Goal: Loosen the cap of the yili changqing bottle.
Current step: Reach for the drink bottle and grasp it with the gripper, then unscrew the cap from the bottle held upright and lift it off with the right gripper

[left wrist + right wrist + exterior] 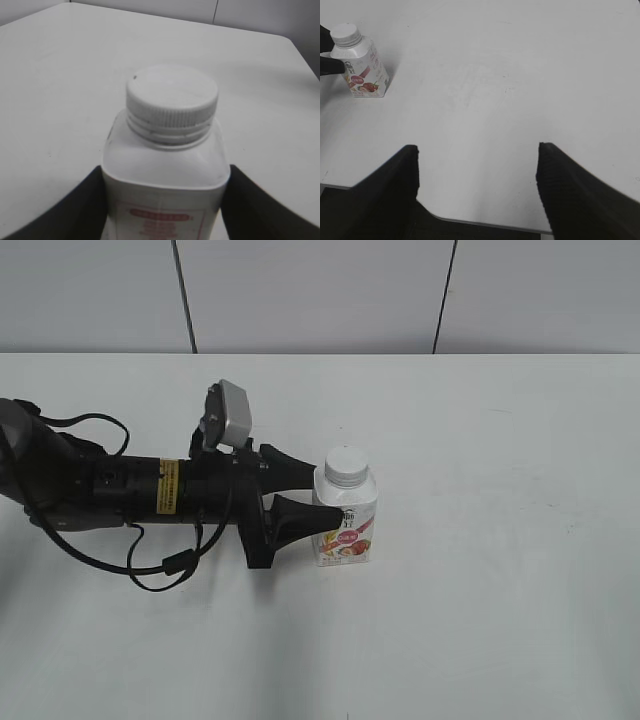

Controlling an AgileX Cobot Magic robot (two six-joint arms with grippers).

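The yili changqing bottle point(347, 525) stands upright on the white table, white and squarish with a red-orange label. Its ribbed white cap point(345, 466) sits on the neck. My left gripper point(320, 490) reaches in from the left, with one black finger against each side of the bottle body below the shoulders. In the left wrist view the bottle point(165, 170) fills the space between the jaws point(166, 175), with the cap point(172, 102) above them. My right gripper point(477, 150) is open and empty, far from the bottle point(362, 67), and is out of the exterior view.
The white table point(500, 540) stretches to the right of the bottle and in front of it. A grey wall point(320, 290) runs along the far edge. The left arm's black cables point(160, 565) loop over the table at left. The table's near edge point(485, 222) lies under the right gripper.
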